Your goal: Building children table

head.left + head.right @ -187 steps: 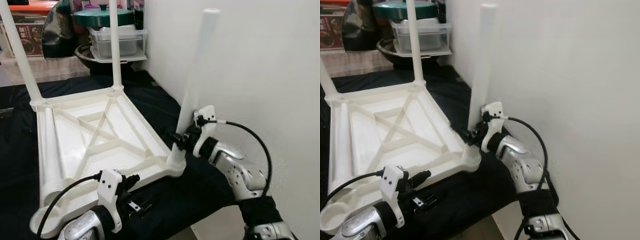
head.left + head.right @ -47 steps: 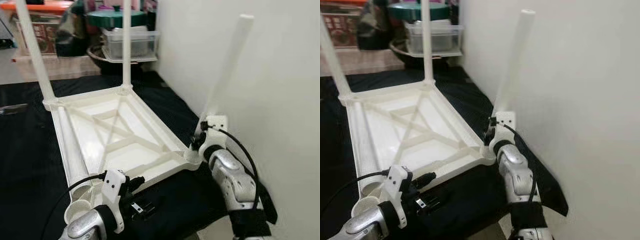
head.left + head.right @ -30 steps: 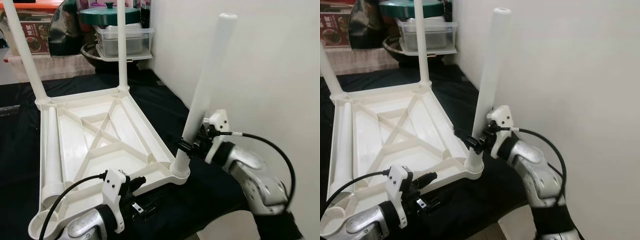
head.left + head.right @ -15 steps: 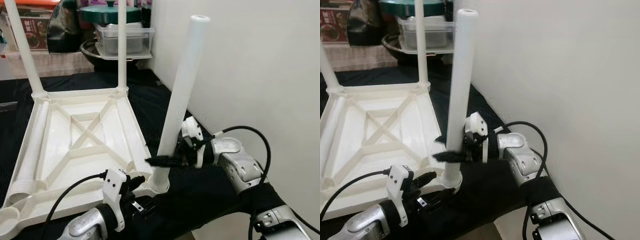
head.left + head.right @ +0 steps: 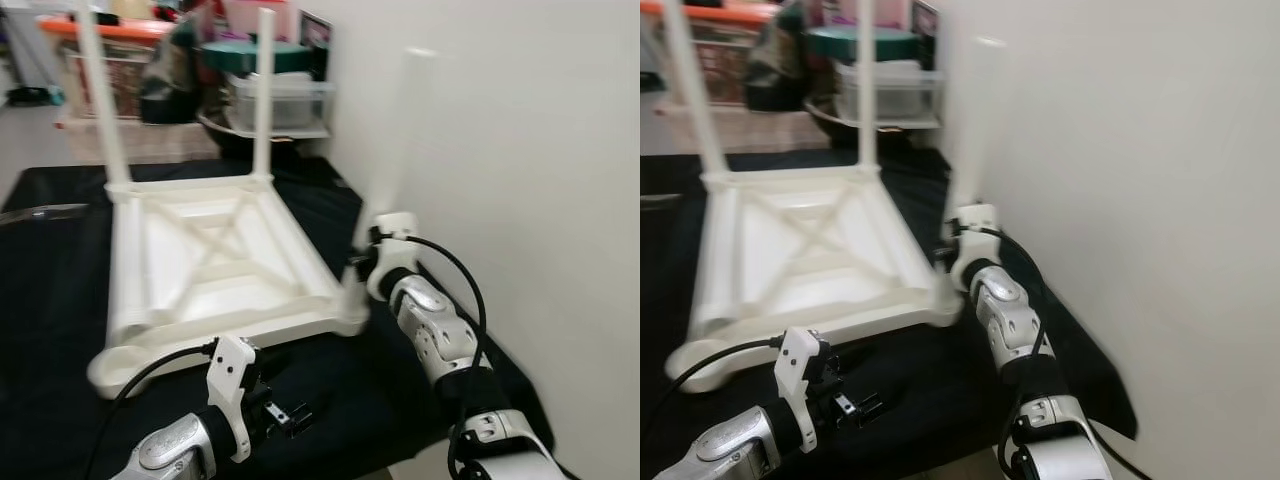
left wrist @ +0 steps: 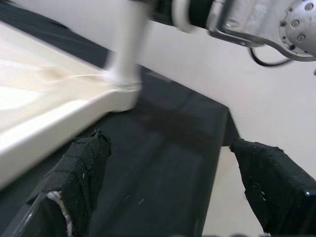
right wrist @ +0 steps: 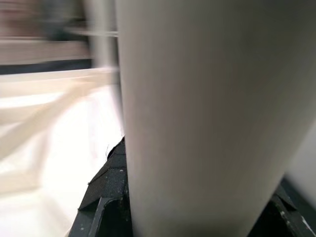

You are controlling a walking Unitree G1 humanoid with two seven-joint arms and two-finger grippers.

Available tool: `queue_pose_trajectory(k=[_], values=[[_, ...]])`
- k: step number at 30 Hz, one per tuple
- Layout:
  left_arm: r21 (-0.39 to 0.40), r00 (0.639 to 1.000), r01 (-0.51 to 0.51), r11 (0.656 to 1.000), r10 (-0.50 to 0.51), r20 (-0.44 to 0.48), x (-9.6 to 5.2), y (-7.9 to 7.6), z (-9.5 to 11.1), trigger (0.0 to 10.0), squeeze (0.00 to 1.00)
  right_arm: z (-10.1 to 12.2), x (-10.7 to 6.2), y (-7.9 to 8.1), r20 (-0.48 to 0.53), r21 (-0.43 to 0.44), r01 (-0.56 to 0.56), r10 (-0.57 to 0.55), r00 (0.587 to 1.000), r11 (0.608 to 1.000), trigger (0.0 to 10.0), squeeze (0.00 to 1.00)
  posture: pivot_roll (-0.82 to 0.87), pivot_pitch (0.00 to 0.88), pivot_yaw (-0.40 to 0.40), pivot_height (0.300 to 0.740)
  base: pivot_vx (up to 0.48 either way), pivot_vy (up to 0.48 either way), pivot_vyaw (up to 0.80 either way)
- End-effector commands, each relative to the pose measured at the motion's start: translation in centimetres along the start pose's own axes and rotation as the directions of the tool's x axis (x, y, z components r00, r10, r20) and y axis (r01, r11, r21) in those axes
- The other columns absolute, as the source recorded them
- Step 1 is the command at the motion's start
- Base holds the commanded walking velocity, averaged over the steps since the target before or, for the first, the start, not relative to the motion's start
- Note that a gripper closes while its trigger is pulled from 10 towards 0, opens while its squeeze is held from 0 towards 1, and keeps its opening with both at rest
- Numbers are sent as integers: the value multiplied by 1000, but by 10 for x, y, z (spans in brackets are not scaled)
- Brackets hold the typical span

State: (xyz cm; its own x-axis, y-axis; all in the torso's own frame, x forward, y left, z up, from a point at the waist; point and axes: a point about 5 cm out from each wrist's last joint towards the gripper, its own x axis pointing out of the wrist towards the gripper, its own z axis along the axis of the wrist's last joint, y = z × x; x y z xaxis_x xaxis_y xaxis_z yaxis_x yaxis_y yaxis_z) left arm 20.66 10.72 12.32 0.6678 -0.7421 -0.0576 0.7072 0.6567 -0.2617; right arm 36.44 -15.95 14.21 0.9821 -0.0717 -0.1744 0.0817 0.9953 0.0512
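Observation:
A white plastic children's table (image 5: 215, 260) lies upside down on a black cloth. Two legs stand upright at its far corners (image 5: 262, 90). A third leg (image 5: 395, 150) stands in the near right corner socket, close to the wall. My right gripper (image 5: 362, 262) is shut on this leg just above the socket. In the right wrist view the leg (image 7: 197, 123) sits between the black fingers (image 7: 111, 182). My left gripper (image 5: 285, 415) hovers low over the cloth in front of the table's near edge. It is open, and its fingers (image 6: 81, 168) hold nothing.
A white wall (image 5: 520, 150) runs close along the right side. Behind the table stand a clear plastic box (image 5: 275, 100) and a green-lidded pot (image 5: 250, 55) among clutter. The black cloth (image 5: 50, 300) ends at a near edge by my arms. The head views are blurred.
The camera has swung and the picture is blurred. The table's near right corner and its held leg now sit closer to the wall. My right gripper stays on the leg.

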Motion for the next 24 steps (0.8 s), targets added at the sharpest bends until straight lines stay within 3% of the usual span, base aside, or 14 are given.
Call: queue_pose_trajectory(k=[1, 2, 3, 6, 7, 8, 11, 12, 14, 18, 19, 20, 21, 24], values=[[-5, 1000, 8, 1000, -8, -12, 1, 0, -2, 10000, 0, -43, -9, -37, -190, -44, 236, -240, 952, 971, 0, 0, 11, 0, -104, 740, 0, 0, 0], [-5, 1000, 8, 1000, -8, -12, 1, 0, -2, 10000, 0, -43, -9, -37, -190, -44, 236, -240, 952, 971, 0, 0, 11, 0, -104, 740, 0, 0, 0], [-4, 1000, 6, 1000, -6, -14, 0, 1, -2, 10000, 0, -37, -10, -28, -160, -46, 217, -222, 962, 975, 10000, 0, 9, 0, -101, 740, 0, 0, 0], [-4, 1000, 4, 1000, -4, -16, -1, 2, -3, 10000, 0, -23, -13, -3, -97, -10, 116, -116, 988, 993, 10000, 0, 7, 0, -98, 740, 0, 0, 0], [-4, 1000, 3, 1000, -3, -15, -1, 2, -2, 10000, 0, -14, -16, 8, -41, 26, 33, -32, 999, 999, 10000, 569, 7, 0, -98, 740, 0, 0, 0], [-5, 1000, 2, 1000, -2, -14, -1, 2, -2, 10000, 0, -7, -20, 15, 0, 50, -22, 22, 1000, 999, 10000, 1000, 6, 0, -98, 740, 0, 0, 0], [-5, 1000, 1, 1000, -1, -12, -1, 3, -2, 10000, 0, 8, -27, 25, 90, 96, -154, 145, 985, 983, 10000, 1000, 2, 0, -97, 740, 0, 0, 0], [-4, 1000, 1, 1000, -1, -12, -1, 3, -2, 10000, 0, 15, -30, 29, 113, 103, -254, 242, 964, 962, 10000, 0, -5, 0, -97, 740, 0, 0, 0], [-4, 1000, 1, 1000, -1, -11, -1, 3, -2, 10000, 0, 20, -32, 31, 127, 105, -320, 307, 943, 942, 10000, 0, -5, 0, -97, 740, 0, 0, 0], [-6, 1000, 6, 1000, -6, -7, 1, 3, -2, 10000, 0, 46, -57, 35, 200, -15, -723, 711, 674, 690, 10000, 0, -13, 0, -89, 740, 0, 0, 0], [-6, 1000, 6, 1000, -6, -7, 1, 3, -2, 10000, 0, 46, -57, 35, 200, -15, -723, 711, 674, 690, 10000, 0, -13, 0, -89, 740, 0, 0, 0], [-4, 1000, 11, 1000, -11, -8, 1, 3, -2, 10000, 0, 49, -61, 33, 187, -74, -785, 782, 595, 615, 10000, 0, -15, 0, -89, 740, 0, 0, 0], [-4, 1000, 11, 1000, -11, -8, 1, 3, -2, 10000, 0, 49, -61, 33, 187, -74, -785, 782, 595, 615, 10000, 0, -15, 0, -89, 740, 0, 0, 0], [5, 1000, 17, 1000, -17, -12, 3, 3, -2, 10000, 0, 37, -55, 33, 61, -185, -863, 882, 467, 470, 10000, 0, -1, 0, -101, 740, 0, 0, 0]])
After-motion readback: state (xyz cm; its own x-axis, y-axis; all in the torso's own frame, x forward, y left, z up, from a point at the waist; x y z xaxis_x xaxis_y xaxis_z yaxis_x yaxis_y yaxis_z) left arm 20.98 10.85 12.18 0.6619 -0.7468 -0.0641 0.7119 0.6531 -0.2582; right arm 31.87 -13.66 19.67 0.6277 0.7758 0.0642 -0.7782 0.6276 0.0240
